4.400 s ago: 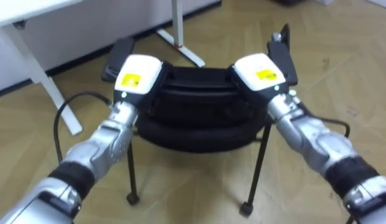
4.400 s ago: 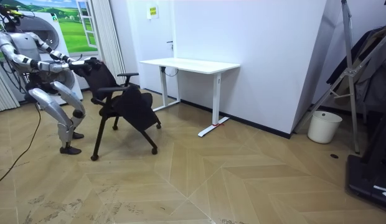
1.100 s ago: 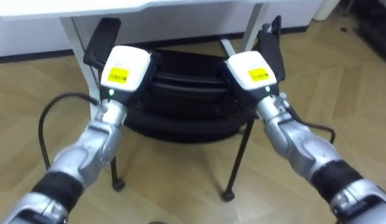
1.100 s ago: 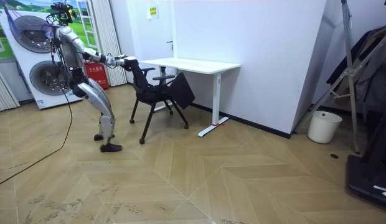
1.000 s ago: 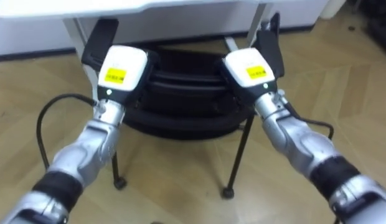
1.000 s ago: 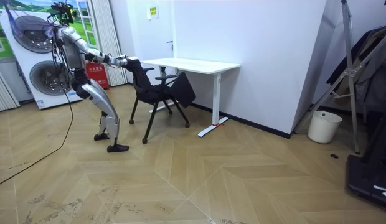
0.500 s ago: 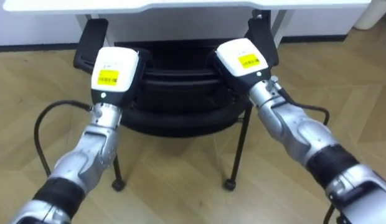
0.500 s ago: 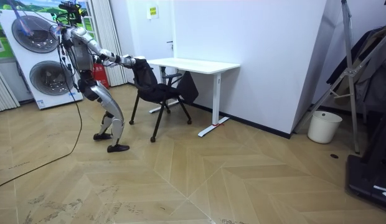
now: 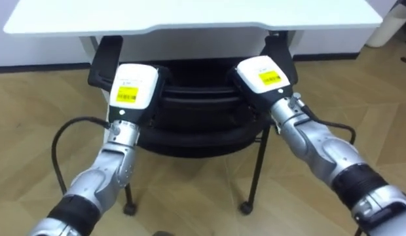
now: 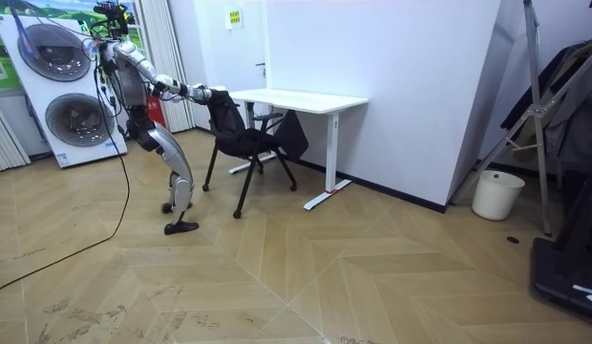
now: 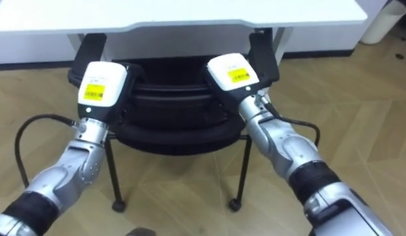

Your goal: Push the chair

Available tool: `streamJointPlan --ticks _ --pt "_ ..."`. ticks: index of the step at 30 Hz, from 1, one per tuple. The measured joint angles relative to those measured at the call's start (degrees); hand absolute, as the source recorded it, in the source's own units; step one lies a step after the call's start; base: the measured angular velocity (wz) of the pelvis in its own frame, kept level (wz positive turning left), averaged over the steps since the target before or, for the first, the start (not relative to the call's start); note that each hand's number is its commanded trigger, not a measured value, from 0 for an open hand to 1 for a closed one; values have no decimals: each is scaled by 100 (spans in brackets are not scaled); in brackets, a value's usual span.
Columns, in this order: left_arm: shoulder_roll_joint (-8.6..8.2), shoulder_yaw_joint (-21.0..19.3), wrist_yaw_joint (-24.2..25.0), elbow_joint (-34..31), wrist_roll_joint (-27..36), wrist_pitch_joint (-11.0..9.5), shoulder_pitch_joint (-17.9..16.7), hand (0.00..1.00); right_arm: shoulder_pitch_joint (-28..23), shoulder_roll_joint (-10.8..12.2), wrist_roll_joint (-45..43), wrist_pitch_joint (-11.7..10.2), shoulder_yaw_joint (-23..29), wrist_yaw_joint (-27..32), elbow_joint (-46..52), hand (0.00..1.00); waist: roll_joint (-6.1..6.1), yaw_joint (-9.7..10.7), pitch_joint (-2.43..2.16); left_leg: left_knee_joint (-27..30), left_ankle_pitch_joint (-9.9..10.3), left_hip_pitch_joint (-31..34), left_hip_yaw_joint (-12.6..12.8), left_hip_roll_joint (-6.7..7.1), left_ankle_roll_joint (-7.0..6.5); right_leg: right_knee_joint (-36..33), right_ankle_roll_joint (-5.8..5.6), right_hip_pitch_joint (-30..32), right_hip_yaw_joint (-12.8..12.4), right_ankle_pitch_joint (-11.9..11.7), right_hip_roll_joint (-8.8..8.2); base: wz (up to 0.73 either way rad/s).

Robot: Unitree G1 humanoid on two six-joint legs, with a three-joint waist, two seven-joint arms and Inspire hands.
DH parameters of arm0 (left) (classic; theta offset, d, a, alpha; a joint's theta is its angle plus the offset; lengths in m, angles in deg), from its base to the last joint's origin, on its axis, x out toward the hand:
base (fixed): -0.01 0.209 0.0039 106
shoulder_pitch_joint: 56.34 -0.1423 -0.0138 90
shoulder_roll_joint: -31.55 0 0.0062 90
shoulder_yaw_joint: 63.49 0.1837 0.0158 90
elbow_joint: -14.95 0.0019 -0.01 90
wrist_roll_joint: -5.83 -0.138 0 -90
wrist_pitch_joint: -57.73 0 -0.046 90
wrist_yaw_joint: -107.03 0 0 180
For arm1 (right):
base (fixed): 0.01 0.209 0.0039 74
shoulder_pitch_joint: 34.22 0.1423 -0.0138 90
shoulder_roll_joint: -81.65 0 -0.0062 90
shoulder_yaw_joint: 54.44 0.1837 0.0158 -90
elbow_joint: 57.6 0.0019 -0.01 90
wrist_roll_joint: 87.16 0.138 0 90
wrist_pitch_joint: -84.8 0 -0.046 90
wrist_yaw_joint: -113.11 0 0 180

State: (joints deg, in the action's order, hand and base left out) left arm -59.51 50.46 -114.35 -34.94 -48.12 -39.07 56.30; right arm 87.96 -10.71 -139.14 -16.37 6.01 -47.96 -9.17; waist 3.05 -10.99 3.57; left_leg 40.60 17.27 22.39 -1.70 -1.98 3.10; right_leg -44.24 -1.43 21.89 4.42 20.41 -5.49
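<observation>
Since the earlier frames the chair (image 9: 196,111) has travelled from open floor up to the desk (image 9: 190,16), and the robot has walked after it. Nearest, both forearms reach forward; the left hand (image 9: 134,88) and right hand (image 9: 263,75) lie on the top of the black backrest, one at each end, and whether they grip it or merely press cannot be told. Below them the chair's thin legs stand on the wooden floor (image 9: 190,196). Beyond, its two armrests meet the white desk's front edge. In the room view the robot stands upright, arms out, with stacked washing machines (image 10: 52,105) behind it.
</observation>
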Motion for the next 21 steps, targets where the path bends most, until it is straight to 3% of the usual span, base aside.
streamJointPlan --ticks 1,2,3,4,6,8,10,12,14,17,21 --pt "29 -26 -40 -3 -13 -5 62 100 33 -2 -2 -2 11 20 46 14 38 1 10 -123 -64 17 104 66 -91 148 -53 50 -90 -129 -22 -27" --pt "65 -28 -41 -7 -14 -32 103 100 28 12 -39 -5 73 20 75 0 40 46 -2 -216 -110 30 148 83 -147 334 -98 31 -111 -244 -39 -18" --pt "82 -28 -37 -5 -14 -53 111 79 15 25 -78 -8 108 20 80 0 31 84 -6 -249 -130 24 153 87 -164 431 -103 -6 -110 -307 -38 -7" --pt "118 -25 -37 4 -14 -88 112 0 -18 68 -156 -2 163 19 98 0 33 123 -10 -350 -161 -37 202 96 -213 607 -138 -92 -126 -406 -47 -12" --pt "157 -25 -39 2 -14 -106 111 0 -38 88 -167 4 169 1 137 0 42 139 -15 -499 -191 -128 271 108 -285 854 -169 -196 -147 -537 -68 -14" --pt "174 -18 -9 -57 -14 -93 86 0 -174 72 -166 111 173 -107 387 0 73 191 -57 -758 -278 -230 316 150 -385 1192 -225 -330 -142 -673 -101 0" --pt "181 -25 83 -177 -9 -43 15 0 -289 57 -166 212 181 -220 566 0 75 216 -68 -970 -342 -360 332 165 -425 1488 -257 -498 -133 -792 -101 0" --pt "112 -90 228 -216 10 -1 -33 0 -378 63 -170 264 186 -373 667 0 88 219 -82 -1239 -427 -577 347 171 -451 1780 -272 -720 -118 -922 -107 -3" --pt "20 -276 493 -341 52 54 -92 0 -384 72 -209 314 190 -616 742 0 88 209 -142 -1462 -481 -736 397 162 -472 2089 -273 -912 -79 -1070 -84 -11" --pt "23 -384 739 -574 263 154 -99 0 -389 76 -212 363 205 -734 877 0 99 218 -156 -1616 -550 -810 421 148 -481 2368 -263 -1032 -50 -1217 -55 -8" --pt "37 -565 1024 -802 362 205 -78 0 -317 41 -220 375 223 -962 1058 0 109 333 -163 -1665 -554 -809 415 147 -485 2469 -267 -1063 -18 -1231 -56 3"
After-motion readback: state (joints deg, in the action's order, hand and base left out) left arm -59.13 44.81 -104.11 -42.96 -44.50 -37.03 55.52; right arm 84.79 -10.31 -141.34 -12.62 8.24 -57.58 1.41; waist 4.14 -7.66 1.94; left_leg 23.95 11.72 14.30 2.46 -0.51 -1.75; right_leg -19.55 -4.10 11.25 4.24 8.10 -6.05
